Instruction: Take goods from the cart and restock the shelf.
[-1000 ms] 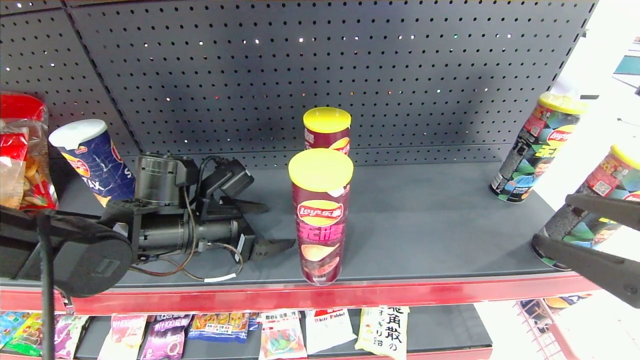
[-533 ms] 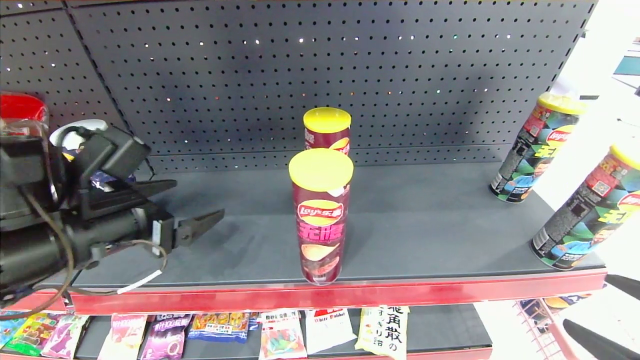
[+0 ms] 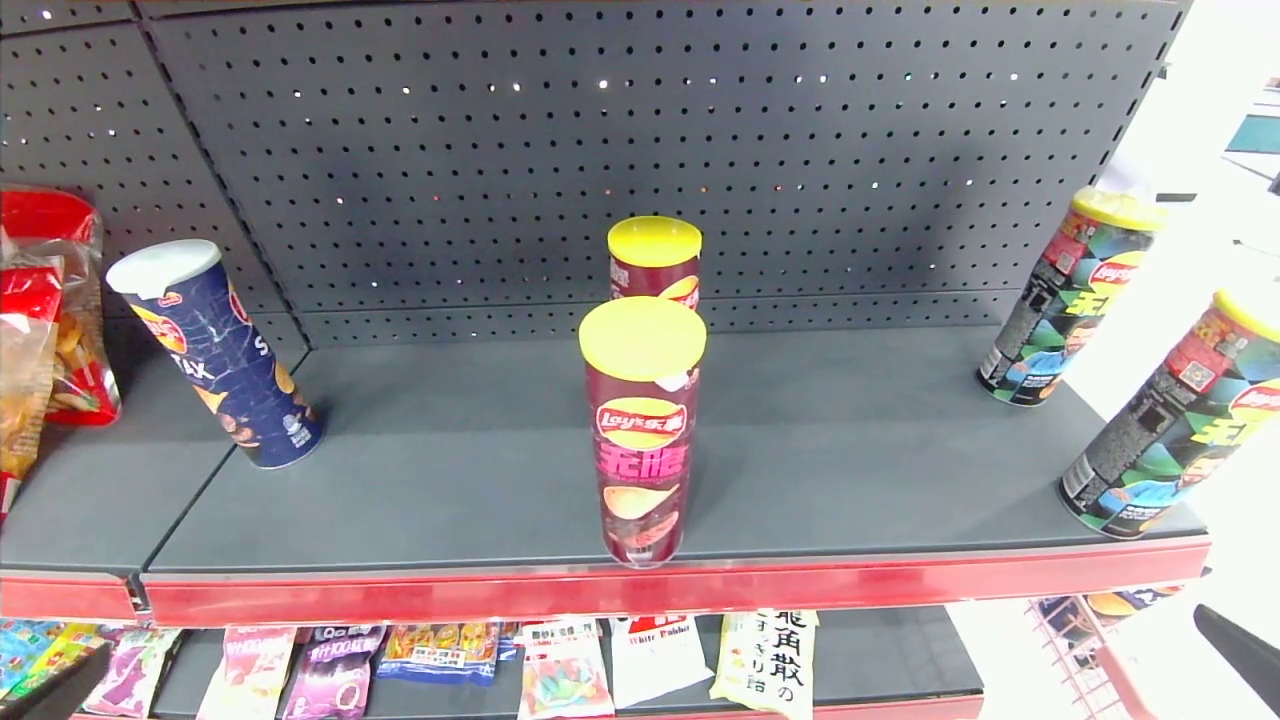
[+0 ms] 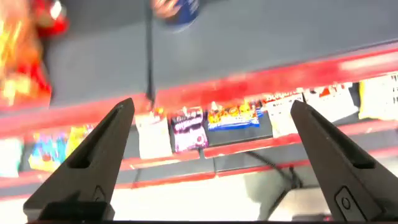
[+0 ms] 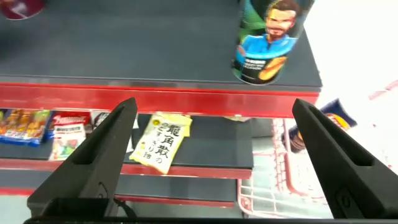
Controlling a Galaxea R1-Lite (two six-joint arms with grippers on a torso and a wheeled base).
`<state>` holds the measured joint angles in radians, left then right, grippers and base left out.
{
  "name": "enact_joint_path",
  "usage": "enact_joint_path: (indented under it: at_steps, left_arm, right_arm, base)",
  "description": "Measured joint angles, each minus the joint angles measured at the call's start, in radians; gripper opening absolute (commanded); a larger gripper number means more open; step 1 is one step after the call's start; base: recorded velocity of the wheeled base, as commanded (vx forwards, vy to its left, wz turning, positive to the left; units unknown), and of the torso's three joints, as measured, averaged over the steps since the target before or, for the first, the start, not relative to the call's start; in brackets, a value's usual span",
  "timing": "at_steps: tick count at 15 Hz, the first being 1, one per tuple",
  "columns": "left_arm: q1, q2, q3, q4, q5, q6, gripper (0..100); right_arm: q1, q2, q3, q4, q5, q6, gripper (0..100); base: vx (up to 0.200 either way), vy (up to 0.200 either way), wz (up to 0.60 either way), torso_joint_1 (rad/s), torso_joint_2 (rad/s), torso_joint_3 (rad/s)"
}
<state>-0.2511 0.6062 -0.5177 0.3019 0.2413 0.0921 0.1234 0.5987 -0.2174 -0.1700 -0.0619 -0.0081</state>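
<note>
On the grey shelf [image 3: 820, 470] a blue can [image 3: 215, 355] with a white lid leans at the left. Two maroon cans with yellow lids stand mid-shelf, one at the front edge [image 3: 642, 430] and one behind it [image 3: 655, 262]. Two black-and-green cans [image 3: 1070, 300] [image 3: 1165, 430] stand at the right. My left gripper [image 4: 211, 106] is open and holds nothing, above and in front of the red shelf lip [image 4: 249, 78]. My right gripper [image 5: 214, 104] is also open with nothing in it, low before the shelf's right end, near the front black-and-green can [image 5: 270, 37].
Red snack bags [image 3: 45, 320] crowd the shelf's far left. Several flat snack packets [image 3: 560, 660] hang on the lower shelf. A red wire cart [image 3: 1085, 650] shows at the bottom right. A perforated back panel [image 3: 600, 150] closes the shelf behind.
My left arm pulled back off the shelf, leftward and up, leaving the blue can standing there. My right gripper dropped from beside the front black-and-green can to below the shelf lip.
</note>
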Motion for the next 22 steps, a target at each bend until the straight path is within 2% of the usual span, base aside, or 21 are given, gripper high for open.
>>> enact_joint_path:
  at_steps: [2,3,6,13,15,16,22]
  left_arm:
    - [0.007,-0.115,0.064,-0.005,0.031,-0.033,100]
    - [0.007,-0.139,0.074,-0.020,0.034,-0.028,100]
    - [0.007,-0.167,0.084,-0.063,0.035,0.003,100]
    - [0.009,-0.185,0.107,-0.066,0.036,0.036,100]
    - [0.009,-0.201,0.114,-0.065,0.036,0.070,100]
    - [0.009,-0.213,0.119,-0.064,0.037,0.092,100]
    - [0.010,-0.259,0.135,-0.066,0.038,0.119,100]
  right_arm:
    - [-0.049,0.029,0.000,-0.003,-0.007,0.000,100]
    - [-0.086,0.051,-0.004,-0.007,-0.007,-0.005,100]
    - [-0.138,0.093,-0.013,-0.003,-0.013,-0.018,100]
    - [-0.146,0.118,-0.011,-0.002,-0.009,-0.053,100]
    - [-0.146,0.114,-0.012,-0.001,-0.009,-0.070,100]
    - [-0.146,0.112,-0.012,-0.001,-0.008,-0.072,100]
    - [-0.143,0.109,-0.013,-0.005,-0.009,-0.083,100]
  base:
    - [0.000,0.000,0.00,0.000,0.00,0.000]
    - [0.000,0.000,0.00,0.000,0.00,0.000]
    - [0.000,0.000,0.00,0.000,0.00,0.000]
    - [-0.171,0.000,0.00,0.003,0.00,0.003]
    - [0.000,0.000,0.00,0.000,0.00,0.000]
    - [0.000,-0.200,0.00,-0.012,0.00,0.007]
    - [0.000,-0.200,0.00,0.010,0.01,0.004]
